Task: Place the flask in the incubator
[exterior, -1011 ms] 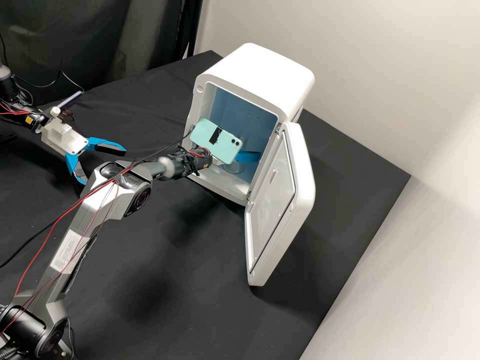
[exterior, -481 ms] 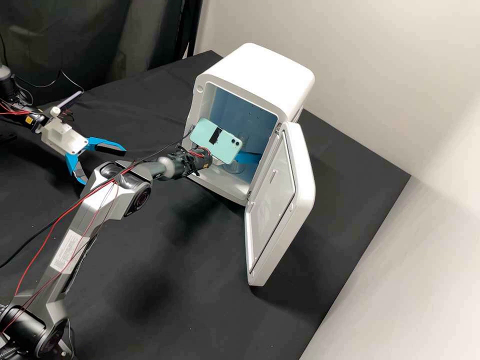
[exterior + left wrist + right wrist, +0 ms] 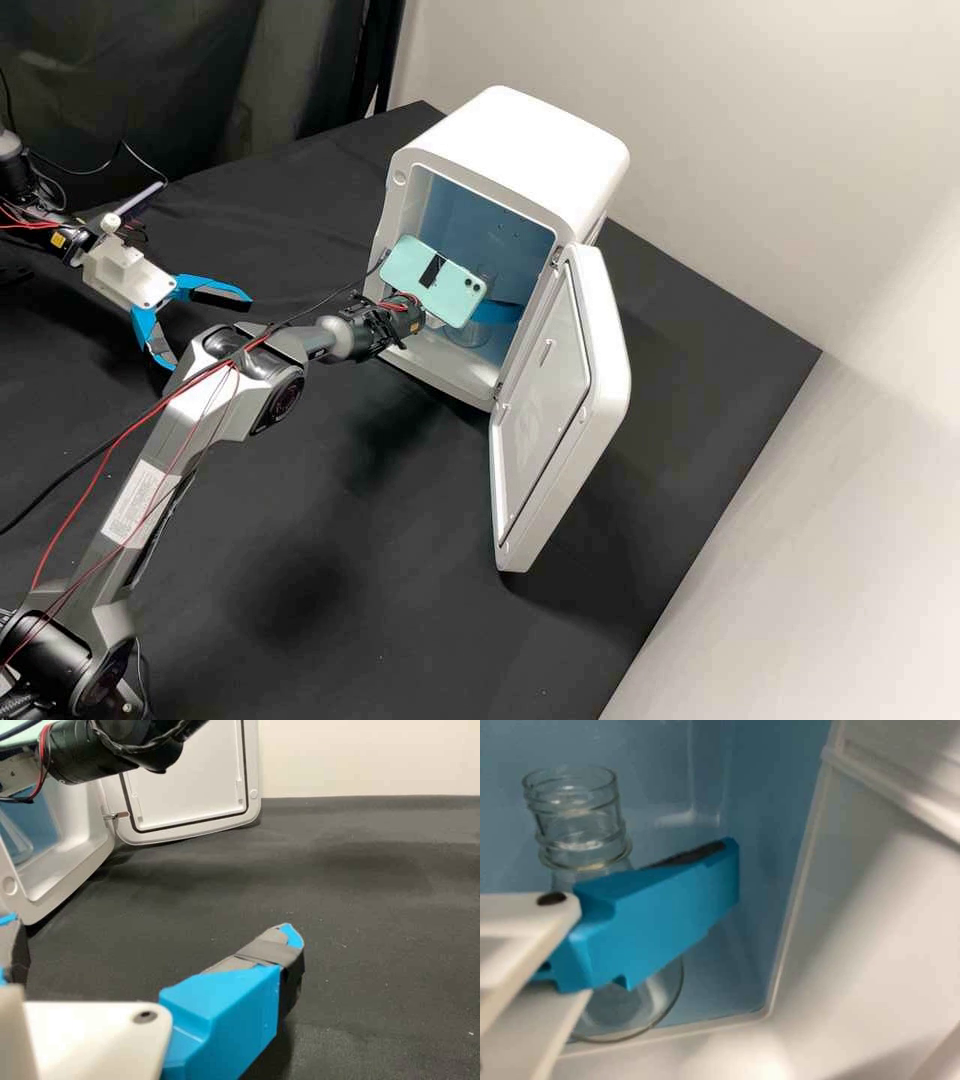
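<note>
The white incubator (image 3: 520,150) stands at the back of the bench, its door (image 3: 565,400) swung open toward the front. A clear glass flask (image 3: 574,817) stands upright on the floor of its blue chamber, also glimpsed in the high view (image 3: 468,337). My right gripper (image 3: 480,318) is inside the chamber and open, with one blue finger (image 3: 660,911) crossing in front of the flask's shoulder; the other finger is hidden. Far to the left my left gripper (image 3: 198,322) hangs open just above the bench, holding nothing, one finger (image 3: 247,975) pointing at the incubator (image 3: 67,862).
The open door (image 3: 187,787) juts out over the bench (image 3: 350,520) on the incubator's right side. The right arm's forearm (image 3: 330,340) spans the space before the opening. Red and black cables (image 3: 60,235) lie at the far left edge. A white wall (image 3: 800,150) stands behind.
The right arm's elbow and forearm have shifted slightly right, toward the opening. Flask, door and left gripper stay where they were.
</note>
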Robot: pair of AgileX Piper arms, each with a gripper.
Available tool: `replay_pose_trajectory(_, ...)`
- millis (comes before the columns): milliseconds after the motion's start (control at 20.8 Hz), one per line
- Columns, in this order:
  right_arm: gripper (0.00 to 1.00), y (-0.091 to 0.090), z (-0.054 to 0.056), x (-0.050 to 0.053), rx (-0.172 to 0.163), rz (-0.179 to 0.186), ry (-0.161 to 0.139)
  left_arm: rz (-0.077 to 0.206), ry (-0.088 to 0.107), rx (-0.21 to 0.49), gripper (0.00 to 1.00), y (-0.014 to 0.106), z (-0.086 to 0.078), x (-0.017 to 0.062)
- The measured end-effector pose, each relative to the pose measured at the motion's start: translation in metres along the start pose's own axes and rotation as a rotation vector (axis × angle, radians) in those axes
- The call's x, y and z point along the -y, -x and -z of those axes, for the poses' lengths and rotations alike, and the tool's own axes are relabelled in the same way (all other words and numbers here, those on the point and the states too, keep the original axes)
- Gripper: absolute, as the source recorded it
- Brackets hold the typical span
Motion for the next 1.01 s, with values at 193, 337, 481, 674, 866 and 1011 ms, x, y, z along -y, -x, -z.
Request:
replay_pose_trajectory(193,1.00,0.000,0.001,0.000,-0.022,0.012,-0.019,0.000,0.000,0.000,1.00,0.000,0.000,0.0000)
replay_pose_trajectory(337,1.00,0.000,-0.001,0.002,-0.019,0.018,-0.015,0.000,0.000,0.000,1.00,0.000,0.000,0.0000)
replay_pose_trajectory(481,1.00,0.002,-0.006,0.007,-0.006,0.035,-0.007,0.000,0.000,0.000,1.00,0.000,0.000,0.0000)
replay_pose_trajectory(674,1.00,0.004,-0.013,0.014,0.013,0.057,-0.004,0.000,0.000,0.000,1.00,0.000,0.000,0.0000)
replay_pose_trajectory(866,1.00,0.006,-0.016,0.019,0.023,0.074,-0.002,0.000,0.000,0.000,1.00,0.000,0.000,0.0000)
replay_pose_trajectory(1011,1.00,0.006,-0.016,0.020,0.021,0.076,-0.007,0.000,0.000,0.000,1.00,0.000,0.000,0.0000)
